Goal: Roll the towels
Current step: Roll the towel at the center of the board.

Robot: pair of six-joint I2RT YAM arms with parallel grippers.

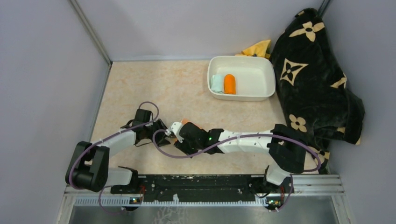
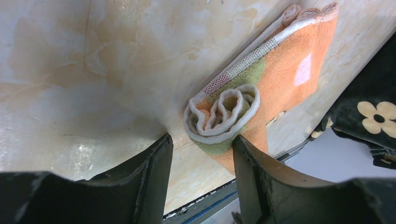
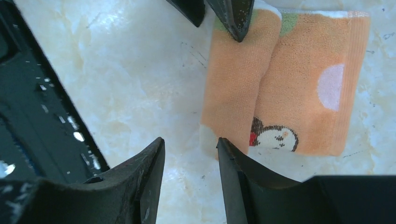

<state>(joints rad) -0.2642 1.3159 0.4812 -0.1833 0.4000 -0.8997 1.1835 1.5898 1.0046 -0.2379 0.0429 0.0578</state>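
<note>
The spotted orange towel (image 2: 285,70) lies mid-table, partly rolled, with its roll end (image 2: 222,114) facing the left wrist camera. In the right wrist view it (image 3: 303,56) shows orange with a pink dot and a cartoon figure, and its rolled part (image 3: 236,84) is on the left. In the top view only a sliver (image 1: 185,121) shows. My left gripper (image 2: 201,154) is open, with the roll end just ahead of the jaws and against the right finger (image 2: 245,158). My right gripper (image 3: 189,149) is open at the roll's other end. The mint towel (image 1: 217,83) and the orange towel (image 1: 229,84) lie rolled in the white tub (image 1: 261,95).
The black blanket with tan flowers (image 1: 317,79) is heaped along the right wall, and a yellow cloth (image 1: 259,48) lies behind the tub. Grey walls close the left, back and right. A black rail (image 1: 201,182) runs along the near edge. Both grippers (image 1: 169,131) sit tip to tip.
</note>
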